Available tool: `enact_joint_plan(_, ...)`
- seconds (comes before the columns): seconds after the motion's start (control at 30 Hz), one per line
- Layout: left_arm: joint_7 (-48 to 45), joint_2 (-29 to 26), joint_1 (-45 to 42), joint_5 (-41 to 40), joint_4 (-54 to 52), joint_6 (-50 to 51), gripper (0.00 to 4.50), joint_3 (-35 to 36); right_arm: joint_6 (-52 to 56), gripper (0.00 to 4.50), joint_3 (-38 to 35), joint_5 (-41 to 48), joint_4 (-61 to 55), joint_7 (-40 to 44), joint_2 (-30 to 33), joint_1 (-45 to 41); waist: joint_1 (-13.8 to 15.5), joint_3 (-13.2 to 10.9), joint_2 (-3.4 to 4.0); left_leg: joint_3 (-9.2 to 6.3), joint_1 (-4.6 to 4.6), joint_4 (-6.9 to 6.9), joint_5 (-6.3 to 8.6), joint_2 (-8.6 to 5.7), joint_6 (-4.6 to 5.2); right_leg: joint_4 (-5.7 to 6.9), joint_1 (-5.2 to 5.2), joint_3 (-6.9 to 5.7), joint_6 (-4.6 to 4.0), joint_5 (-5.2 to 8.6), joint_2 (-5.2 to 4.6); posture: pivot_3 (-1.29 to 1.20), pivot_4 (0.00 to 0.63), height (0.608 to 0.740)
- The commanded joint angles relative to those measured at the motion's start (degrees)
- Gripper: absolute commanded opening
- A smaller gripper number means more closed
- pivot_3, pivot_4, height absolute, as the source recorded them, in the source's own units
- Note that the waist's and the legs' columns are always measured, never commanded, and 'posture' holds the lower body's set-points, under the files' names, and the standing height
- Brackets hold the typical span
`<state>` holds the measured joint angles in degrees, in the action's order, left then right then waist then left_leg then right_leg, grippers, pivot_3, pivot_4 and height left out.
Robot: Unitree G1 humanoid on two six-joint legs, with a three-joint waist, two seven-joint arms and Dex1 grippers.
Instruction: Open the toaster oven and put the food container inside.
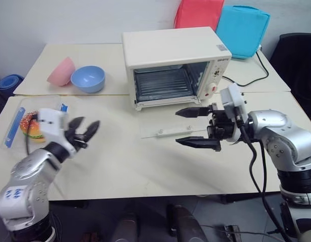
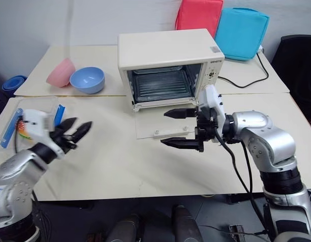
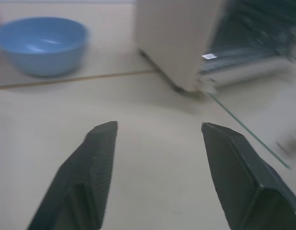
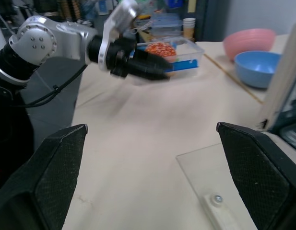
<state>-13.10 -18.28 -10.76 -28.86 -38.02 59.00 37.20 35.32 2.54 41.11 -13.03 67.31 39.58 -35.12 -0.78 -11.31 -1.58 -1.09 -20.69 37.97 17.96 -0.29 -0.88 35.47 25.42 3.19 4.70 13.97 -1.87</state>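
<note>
— Two grippers in my head views, both empty. How do things lie on your screen?

— Same here. My left gripper (image 1: 83,130) hangs over the table (image 1: 145,166) on the left side, fingers spread apart with nothing between them. I see bare tabletop through the gap from the left wrist camera.

— And the food container (image 1: 16,121)?

— It sits flat on the table near the left edge, just behind my left gripper and not touched by it. I can make out the toy hamburger (image 1: 30,125) inside and a blue clip on its side.

— The toaster oven (image 1: 173,63)?

— Standing toward the back middle of the table, its glass door (image 1: 168,126) dropped all the way down and lying flat, the cream handle (image 1: 170,131) at its front edge. The wire rack (image 1: 163,83) inside is bare.

— Your right side?

— My right gripper (image 1: 195,127) hovers over the lowered door, pointing across toward the left, jaws released wide, one finger above the other, gripping nothing.

— Anything else on the table?

— One pink bowl (image 1: 61,71) and one blue bowl (image 1: 88,78), touching, behind the container on the far left.
</note>
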Motion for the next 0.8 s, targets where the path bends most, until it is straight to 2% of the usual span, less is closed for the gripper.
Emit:
enact_joint_plan(0.03, 9.9, 5.3, -3.0, -5.4, -6.3, 8.3, 4.23, 10.2, -3.9, 4.5, 0.3, -2.5, 1.2, 0.9, -1.4, -2.4, 0.0, 0.0, -0.04, 0.06, -0.01, 0.08, 0.0, -0.01, 0.01, -0.02, -0.03, -0.02, 0.05, -0.08, 0.03, 0.0, 0.15, 0.74)
enact_joint_plan(0.07, 13.5, 8.4, -4.8, -6.8, -7.5, 10.8, 4.47, 14.2, -4.5, 4.5, 0.7, -3.1, 2.1, 1.0, -2.1, -3.1, 0.0, 0.0, -0.1, 0.1, 0.0, 0.13, 0.0, -0.02, 0.01, -0.03, -0.05, 0.0, 0.07, -0.14, 0.05, 0.0, 0.15, 0.74)
enact_joint_plan(0.17, 21.2, 14.2, -9.6, -9.6, -9.2, 16.1, 4.47, 23.8, -5.5, 4.5, 1.5, -4.2, 4.0, 1.5, -3.6, -4.1, -0.2, 0.1, -0.22, 0.12, 0.05, 0.2, 0.0, -0.03, 0.01, -0.05, -0.13, 0.0, 0.07, -0.22, 0.3, 0.0, 0.15, 0.74)
enact_joint_plan(0.33, 30.1, 15.3, -19.6, -8.8, -7.8, 22.1, 4.47, 34.2, -6.4, 4.5, 2.2, -5.8, 4.7, 1.9, -5.3, -4.1, -0.7, 0.0, -0.41, 0.08, 0.07, 0.16, 0.02, 0.01, -0.05, -0.03, -0.14, -0.01, 0.05, -0.2, 0.41, 0.0, 0.15, 0.74)
enact_joint_plan(0.47, 32.0, 13.3, -24.0, -6.9, -6.9, 26.9, 4.47, 38.1, -6.2, 4.5, 1.7, -6.2, 4.4, 1.2, -5.8, -3.4, -0.9, 0.0, -0.42, 0.11, 0.08, 0.16, 0.04, -0.03, -0.09, -0.06, -0.14, 0.01, 0.05, -0.21, 0.41, 0.0, 0.15, 0.74)
enact_joint_plan(0.57, 31.7, 12.1, -25.4, -5.7, -7.5, 28.2, 4.47, 38.4, -6.2, 4.5, 1.3, -6.5, 3.9, 0.2, -6.1, -2.6, -0.9, 0.0, -0.45, 0.12, 0.08, 0.15, 0.1, 0.04, -0.19, -0.08, -0.12, 0.03, 0.05, -0.21, 0.4, 0.0, 0.15, 0.74)
enact_joint_plan(0.7, 28.3, 13.4, -30.4, -11.2, -8.5, 26.2, 4.47, 43.6, -6.0, 4.5, 0.9, -6.3, 2.6, -1.3, -6.3, -1.5, -0.8, 0.0, -0.47, 0.11, 0.08, 0.15, 0.12, 0.06, -0.24, -0.06, -0.1, 0.0, 0.02, -0.19, 0.41, 0.0, 0.15, 0.74)
enact_joint_plan(0.8, 28.2, 13.3, -30.7, -11.3, -9.6, 26.7, 4.47, 45.5, -5.7, 4.5, 0.4, -6.0, 1.6, -2.2, -6.1, -0.4, -0.9, 0.0, -0.48, 0.15, 0.09, 0.14, 0.13, 0.06, -0.27, -0.07, -0.1, 0.05, 0.02, -0.19, 0.4, 0.0, 0.15, 0.74)
